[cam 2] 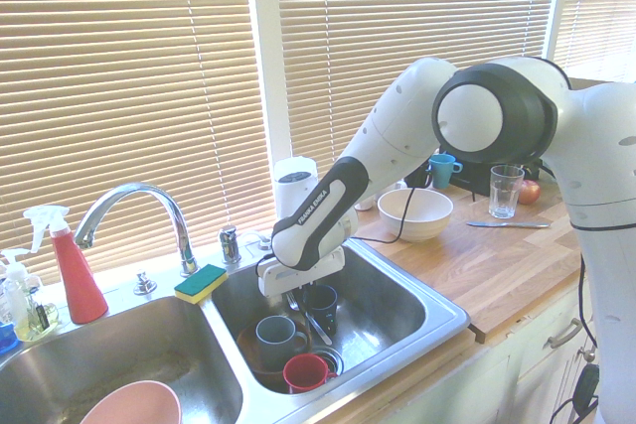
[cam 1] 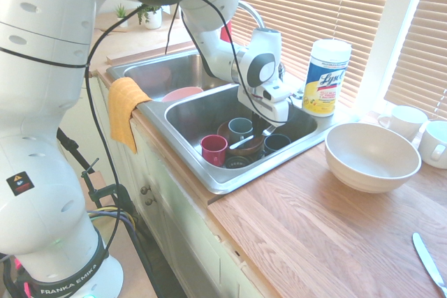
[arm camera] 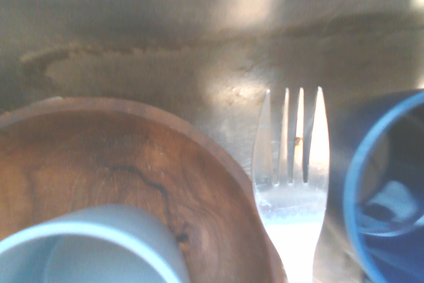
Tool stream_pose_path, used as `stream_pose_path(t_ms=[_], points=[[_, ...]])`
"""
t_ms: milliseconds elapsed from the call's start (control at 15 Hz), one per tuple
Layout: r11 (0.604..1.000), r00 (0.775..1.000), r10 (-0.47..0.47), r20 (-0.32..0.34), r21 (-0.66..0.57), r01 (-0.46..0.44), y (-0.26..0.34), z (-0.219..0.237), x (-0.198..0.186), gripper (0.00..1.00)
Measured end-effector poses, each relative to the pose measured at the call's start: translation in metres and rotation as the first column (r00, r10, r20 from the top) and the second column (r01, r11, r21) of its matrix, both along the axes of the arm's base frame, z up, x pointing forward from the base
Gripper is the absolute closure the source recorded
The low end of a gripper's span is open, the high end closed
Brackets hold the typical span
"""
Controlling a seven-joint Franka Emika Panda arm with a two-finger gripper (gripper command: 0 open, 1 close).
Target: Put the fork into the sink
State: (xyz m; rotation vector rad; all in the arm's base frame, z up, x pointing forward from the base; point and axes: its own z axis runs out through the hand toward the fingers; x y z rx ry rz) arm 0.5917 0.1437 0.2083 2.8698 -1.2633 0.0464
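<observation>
My gripper [cam 1: 264,125] [cam 2: 292,295] is lowered into the sink [cam 1: 204,106] [cam 2: 402,297], in the basin with the cups. It is shut on the fork [cam 1: 244,142] [cam 2: 313,325], which slants down from the fingers toward the brown bowl [cam 1: 253,149] [arm camera: 99,164]. In the wrist view the fork [arm camera: 291,144] shows its four tines over the steel floor, between the brown bowl and a dark blue cup [arm camera: 384,190] [cam 1: 276,142] [cam 2: 320,298]. A grey cup [cam 1: 240,128] [cam 2: 275,337] stands in the bowl, and a red cup [cam 1: 214,149] [cam 2: 306,371] sits near the front wall.
The other basin holds a pink plate [cam 1: 183,93] [cam 2: 131,406], with a yellow cloth [cam 1: 124,109] over its rim. A wipes canister [cam 1: 326,77] is on the sink's back ledge; a white bowl [cam 1: 371,156] and a knife [cam 1: 429,263] are on the wooden counter. Faucet [cam 2: 139,206] and sponge [cam 2: 201,283] stand behind the sink.
</observation>
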Motion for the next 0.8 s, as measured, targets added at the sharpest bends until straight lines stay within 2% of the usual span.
stream_pose_path(t_ms=[133, 200, 800], points=[[1.000, 1.000, 0.005, -0.009, -0.002, -0.005, 0.004, -0.016, 0.000, 1.00], [1.000, 1.000, 0.001, -0.015, -0.004, -0.001, 0.004, -0.022, 0.001, 0.00], [0.999, 0.999, -0.036, -0.019, 0.002, 0.036, -0.007, -0.029, 0.007, 0.00]])
